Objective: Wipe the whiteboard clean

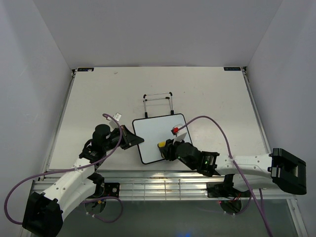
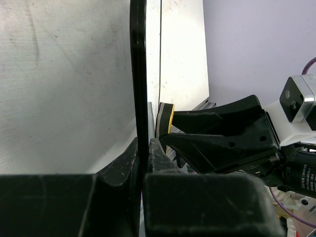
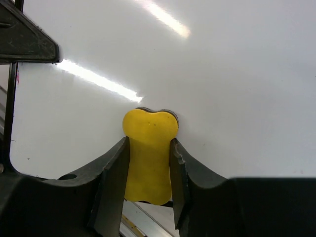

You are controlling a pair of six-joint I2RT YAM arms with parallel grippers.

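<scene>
White on white: found the small rectangular whiteboard with thin black frame and rounded corners [image 1: 154,129] a little nearer than the middle of the white tabletop [image 1: 98,89], turned askew to the tabletop's edges. It sat raised off the tabletop, not flat on it.

Saw the left gripper [image 1: 134,139] at the whiteboard's left edge, jaws clamped on the black frame. In the left wrist view, had the whiteboard edge-on, pinched between both black fingers [image 2: 123,165].

Saw the right gripper [image 1: 163,148] over the near-right part of the whiteboard, jaws clamped on a yellow peanut-shaped sponge [image 3: 149,153], its waist squeezed between the fingers [image 3: 111,182]. Had the sponge's far end pressed against the white writing face. From the left wrist view, made out a dark layer on the sponge's board side.

Saw the writing face in the right wrist view as plain white with two bright glare streaks.

Noted a small red piece with a white tag [image 1: 175,130] just beyond the right gripper, over the right part of the whiteboard. Too small to identify.

Noted a thin silver tube stand with black joints upright just past the whiteboard's far edge, well short of the tabletop's far edge. Could not tell whether it touched the frame.
</scene>
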